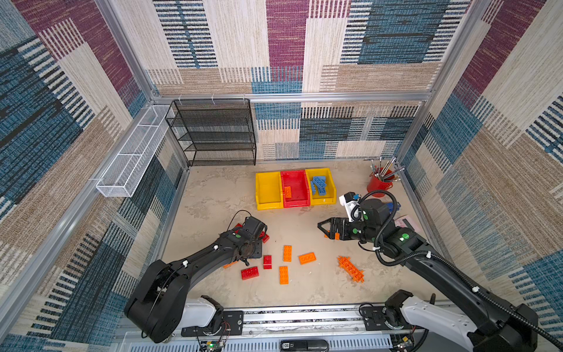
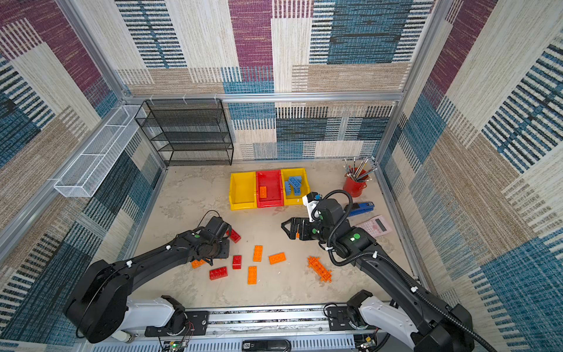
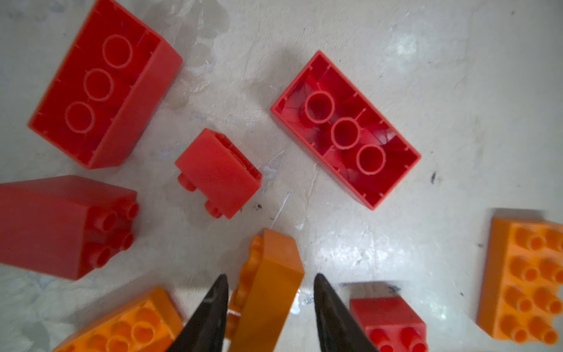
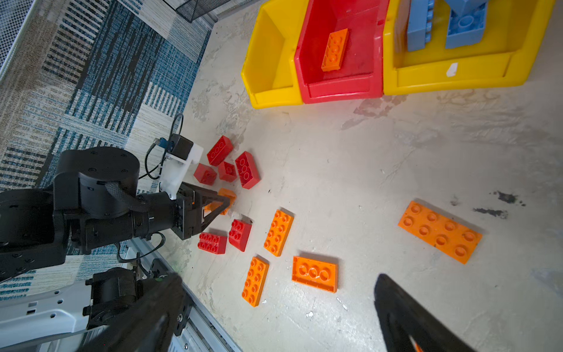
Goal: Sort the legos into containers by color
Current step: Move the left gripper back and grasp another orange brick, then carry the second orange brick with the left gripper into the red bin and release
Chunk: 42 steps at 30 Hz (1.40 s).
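Three containers stand side by side at the back: a yellow bin point(image 1: 269, 205), a red bin point(image 1: 297, 202) holding one orange brick point(image 1: 288, 192), and a yellow bin point(image 1: 323, 201) holding blue bricks point(image 1: 318, 184). Red and orange legos lie loose mid-table, among them a red brick point(image 1: 249, 272), an orange brick point(image 1: 287, 253) and a long spiky orange piece point(image 1: 351, 269). My left gripper point(image 3: 271, 275) points down, open, astride an orange brick point(image 3: 268, 298) standing on edge, with a narrow gap at each finger. My right gripper point(image 1: 320, 227) hovers wide open and empty in front of the bins.
A black mesh shelf point(image 1: 213, 134) stands at the back left, and a white wire basket point(image 1: 134, 155) hangs on the left wall. A red cup of metal tools point(image 1: 379, 183), a blue stapler point(image 2: 361, 208) and a pink calculator point(image 2: 374, 225) sit at the right.
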Motion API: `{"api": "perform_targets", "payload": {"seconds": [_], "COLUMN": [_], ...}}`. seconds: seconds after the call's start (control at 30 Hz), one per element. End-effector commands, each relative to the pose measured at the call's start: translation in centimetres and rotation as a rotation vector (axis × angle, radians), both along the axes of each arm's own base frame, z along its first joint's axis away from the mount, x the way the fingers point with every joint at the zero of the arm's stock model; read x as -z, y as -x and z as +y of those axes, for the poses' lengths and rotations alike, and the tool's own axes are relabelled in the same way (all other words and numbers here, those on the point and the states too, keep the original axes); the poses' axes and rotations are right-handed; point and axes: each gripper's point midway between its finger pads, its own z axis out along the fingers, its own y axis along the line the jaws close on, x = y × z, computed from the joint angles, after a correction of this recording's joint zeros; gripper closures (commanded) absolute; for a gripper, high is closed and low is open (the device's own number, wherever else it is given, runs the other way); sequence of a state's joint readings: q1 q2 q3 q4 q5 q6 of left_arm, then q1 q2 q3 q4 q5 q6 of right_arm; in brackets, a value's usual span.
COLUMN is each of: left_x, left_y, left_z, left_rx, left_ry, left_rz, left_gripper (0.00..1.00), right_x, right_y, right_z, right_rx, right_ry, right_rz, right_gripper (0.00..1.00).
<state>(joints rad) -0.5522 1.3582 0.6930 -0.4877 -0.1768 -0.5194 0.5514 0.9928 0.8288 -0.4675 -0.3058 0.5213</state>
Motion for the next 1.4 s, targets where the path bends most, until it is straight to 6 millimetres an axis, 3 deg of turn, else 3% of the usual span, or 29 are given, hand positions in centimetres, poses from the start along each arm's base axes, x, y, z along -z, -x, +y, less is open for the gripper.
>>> {"api": "perform_targets", "payload": {"seconds": [0.0,0.23,0.43,0.67,0.87,1.1,1.37], "left_x": [0.1,-0.9,-5.1,-10.3,-12.7,-12.8,-10.0], "left_y": [-0.3,-1.2,-3.6,-10.0,-16.6,-21.9,-26.0], "left_z": [-0.4,-1.4,-3.4,-7.3,-11.4,-15.7,-19.0], "left_rx": [-0.006,-0.002,0.016,0.088,0.159,0.221,0.260], "left_ry": [0.008,0.015,0.072,0.093,0.079,0.121,0.139], "left_rz": [0.013,0.037,-0.022,-0.113,-0.160,-0.178,-0.159], "left_gripper": [0.62,0.86,0.88,0.87,0.87,0.85,0.80], "right_x": [-0.6,-1.3,-2.0,-3.4,-3.1,-3.3,-4.1], "right_y": [-0.4,-0.6,-1.1,-2.0,-3.0,-4.0,-4.4], "right_z": [0.1,-0.1,-0.3,-0.8,-1.1,-1.6,-2.4], "right_rx": [-0.001,0.000,0.008,0.034,0.060,0.090,0.132], "right_ry": [-0.004,0.005,0.020,0.047,0.087,0.113,0.128], "right_rz": [-0.041,-0.081,-0.128,-0.190,-0.198,-0.210,-0.220], "right_gripper": [0.01,0.01,0.01,0.01,0.01,0.01,0.01]}}
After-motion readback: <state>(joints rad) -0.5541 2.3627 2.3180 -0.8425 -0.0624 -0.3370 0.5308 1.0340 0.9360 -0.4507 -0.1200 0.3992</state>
